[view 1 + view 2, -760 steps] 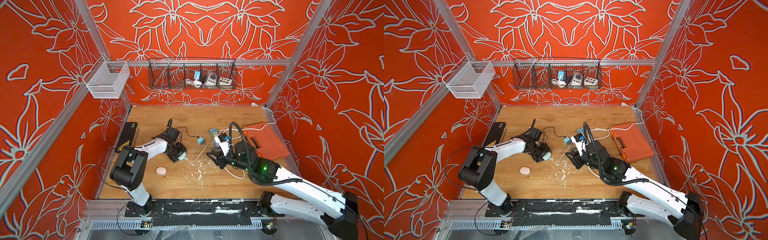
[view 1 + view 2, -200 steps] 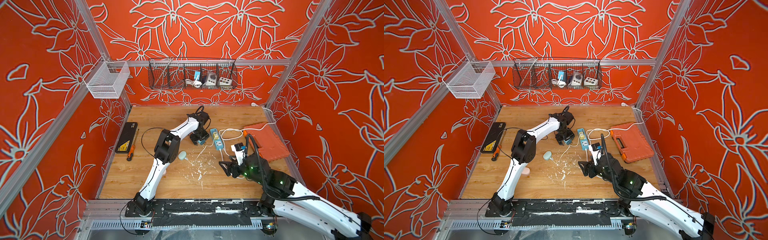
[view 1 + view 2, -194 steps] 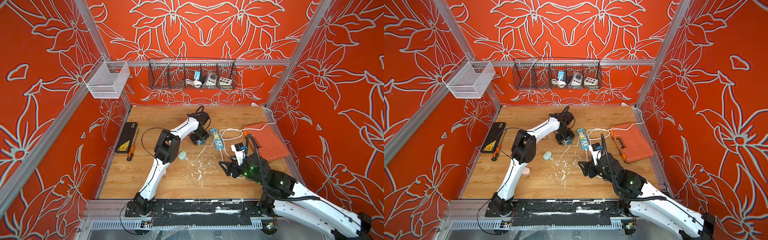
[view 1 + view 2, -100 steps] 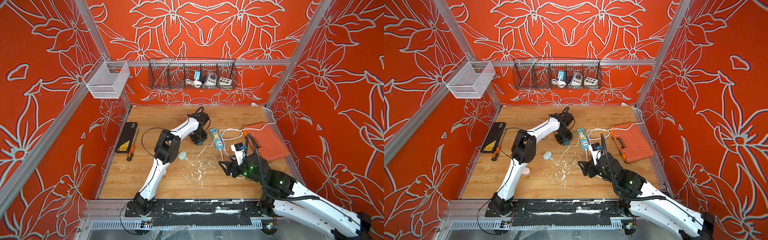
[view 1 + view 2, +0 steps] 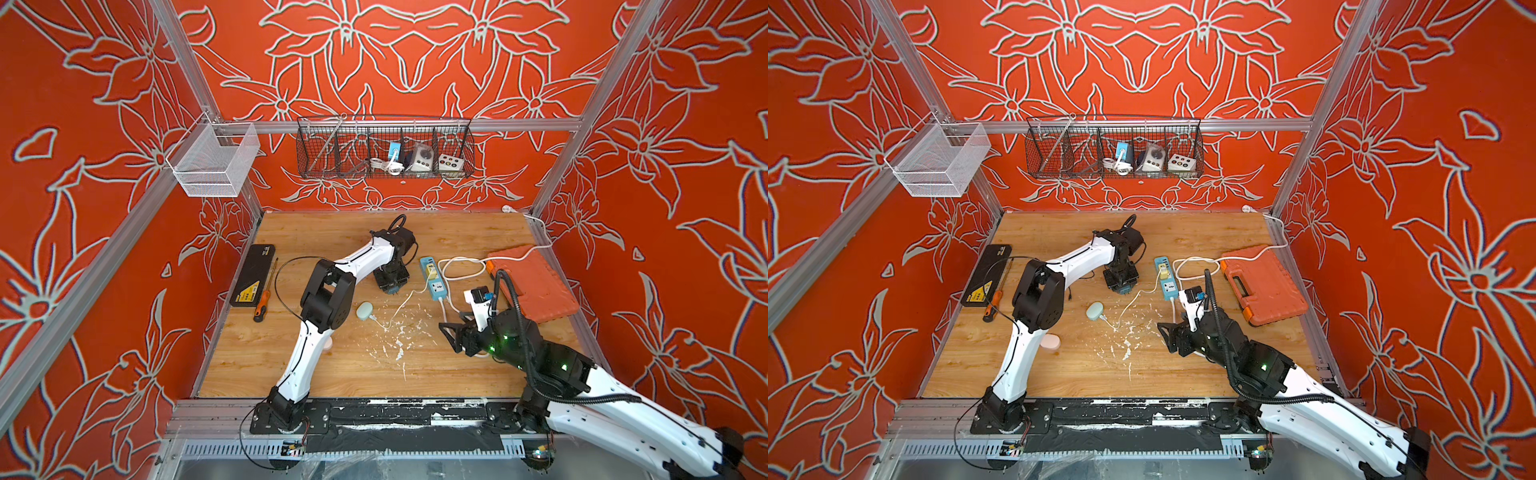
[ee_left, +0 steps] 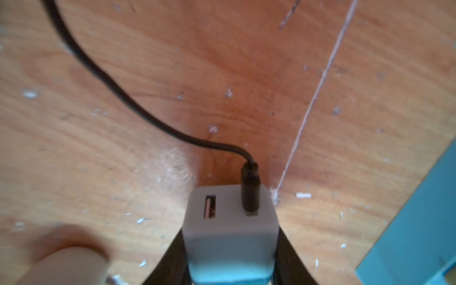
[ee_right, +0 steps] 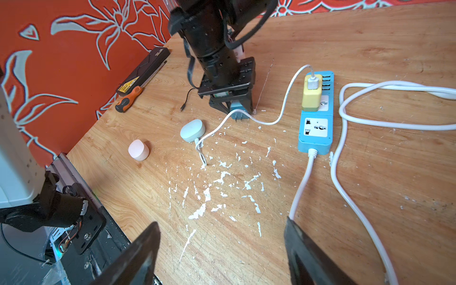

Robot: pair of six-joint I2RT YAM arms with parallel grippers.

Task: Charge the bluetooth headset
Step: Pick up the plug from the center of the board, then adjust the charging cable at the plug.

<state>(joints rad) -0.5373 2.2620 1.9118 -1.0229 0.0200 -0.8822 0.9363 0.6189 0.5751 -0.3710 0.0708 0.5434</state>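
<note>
The bluetooth headset, a pale green rounded case, lies mid-table. A white cable reaches it from a yellow adapter in the blue power strip. Just behind the case, my left gripper points down, shut on a blue-white USB adapter. A black cable is plugged into that adapter, and its free end lies on the wood. My right gripper hovers open and empty near the front right.
A pink rounded case sits at the front left by the left arm. An orange toolbox lies at the right, and a black box and screwdriver at the left. The strip's white cord loops across the table. Wire baskets hang on the back wall.
The left gripper left the green case, moved back beside the strip and closed on the USB adapter over the last second. The right arm drew back from the strip toward the front.
</note>
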